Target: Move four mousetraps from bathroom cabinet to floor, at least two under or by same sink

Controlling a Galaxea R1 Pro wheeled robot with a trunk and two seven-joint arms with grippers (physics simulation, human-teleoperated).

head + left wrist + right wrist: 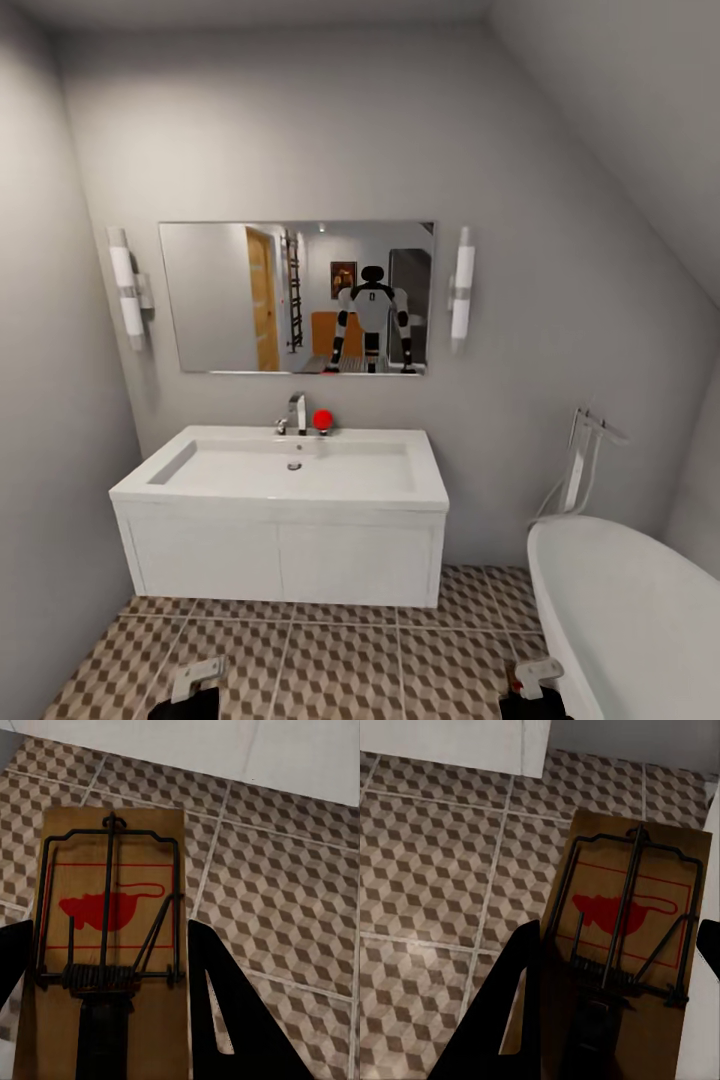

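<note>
Between the dark fingers low in the left wrist frame, the left gripper [112,1020] is clamped on a mousetrap [109,907], board flat, red mouse print up, spring coil just ahead of the jaw; the right gripper [607,1020] likewise grips a second mousetrap [626,915] at centre-right of its frame, tilted slightly. Beneath both lies the bathroom floor [285,870], its cube-pattern tiles well below the boards, with the vanity's white base along the top edge of each wrist frame. From the head camera the two grippers sit at the bottom edge, left [196,676] and right [536,675], facing the sink [290,470] at middle-left; the white bathtub [630,610] crowds the lower right. To place these well, I judge the arms should go down until each board nearly meets the tile, close against the vanity front, then let go level so neither flips; the right one needs care to stay off the tub side
</note>
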